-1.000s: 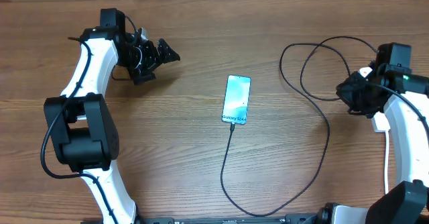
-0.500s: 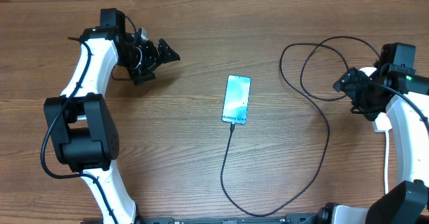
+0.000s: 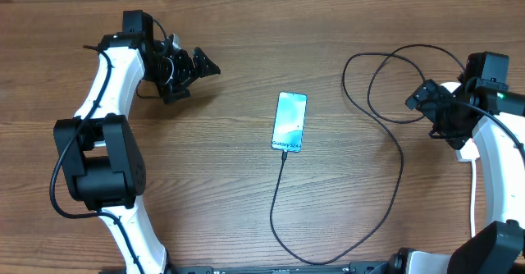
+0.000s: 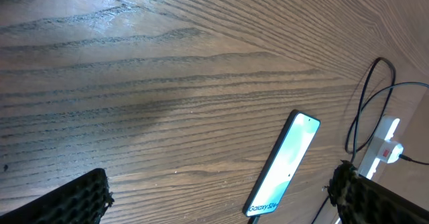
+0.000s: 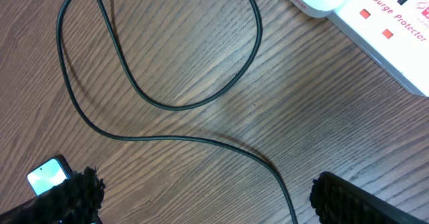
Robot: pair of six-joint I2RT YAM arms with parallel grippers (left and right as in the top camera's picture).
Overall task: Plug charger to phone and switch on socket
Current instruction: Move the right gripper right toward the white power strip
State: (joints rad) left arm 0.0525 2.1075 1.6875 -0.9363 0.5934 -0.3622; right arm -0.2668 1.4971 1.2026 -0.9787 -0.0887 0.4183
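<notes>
The phone point(image 3: 289, 122), one handset marked "Galaxy", lies mid-worktop point(image 3: 246, 28), with the single black charger point(image 3: 402, 167) meeting its near end. Only the right wrist view reads "Surge Protector" beside two red pin holes on the one socket point(image 5: 375, 23), near the right edge. Left fingers point(image 4: 74, 200) and right fingers point(image 5: 64, 197) both gape wide, holding nothing.

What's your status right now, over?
Left gripper and right gripper both open, empty. Charger reaches phone at its Galaxy end. Socket near right gripper, nothing blocking it.
</notes>
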